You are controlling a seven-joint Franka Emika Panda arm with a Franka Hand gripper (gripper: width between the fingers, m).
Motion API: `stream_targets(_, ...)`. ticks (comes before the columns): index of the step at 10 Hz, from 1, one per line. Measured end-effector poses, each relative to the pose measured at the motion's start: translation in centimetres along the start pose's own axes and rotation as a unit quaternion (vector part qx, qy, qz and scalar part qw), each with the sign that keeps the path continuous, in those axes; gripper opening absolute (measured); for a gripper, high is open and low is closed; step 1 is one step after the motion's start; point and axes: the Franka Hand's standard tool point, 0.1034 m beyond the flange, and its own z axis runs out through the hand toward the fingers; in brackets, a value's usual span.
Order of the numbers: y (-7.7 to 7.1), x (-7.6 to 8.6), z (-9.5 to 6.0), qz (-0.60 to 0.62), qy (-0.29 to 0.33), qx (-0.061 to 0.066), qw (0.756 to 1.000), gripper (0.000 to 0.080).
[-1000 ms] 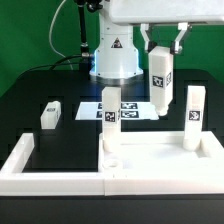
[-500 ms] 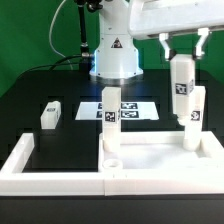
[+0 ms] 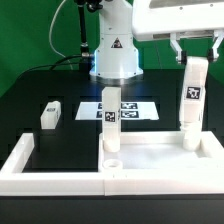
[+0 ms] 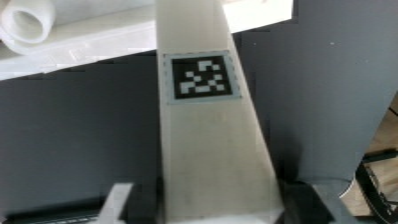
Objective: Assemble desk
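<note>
Four legs. Gripper (image 3: pixel 196 60) clamps first leg (image 3: pixel 193 92) tilted at 2 o'clock, presumably for a drop into a desk panel (image 3: pixel 150 158) socket. Second leg (image 3: pixel 111 120) and third leg (image 3: pixel 188 138) stand on the panel; fourth leg (image 3: pixel 50 114) waits at 9 o'clock.

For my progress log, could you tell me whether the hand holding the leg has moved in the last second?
Yes. The hand and its leg have shifted toward the exterior view's right, away from the marker board.
</note>
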Motion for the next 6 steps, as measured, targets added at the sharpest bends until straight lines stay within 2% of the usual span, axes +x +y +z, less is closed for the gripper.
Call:
stream_targets(2,-0.1,-0.2,0.2,-0.002,-0.002,0.0,1.0,0.029)
stream_targets(3,-1.3,-0.4,0.6,-0.007,0.016,0.01,1.0,0.029)
stream_targets(4,-2.6,-1.0,1.7,-0.014,0.021,0.011,1.0,0.029)
stream_targets(5,-3.1,-0.7,2.3,-0.009,0.024,0.01,1.0,0.029)
stream_targets(6,-3.0,-0.3,2.5,-0.013,0.026,0.008,1.0,0.029)
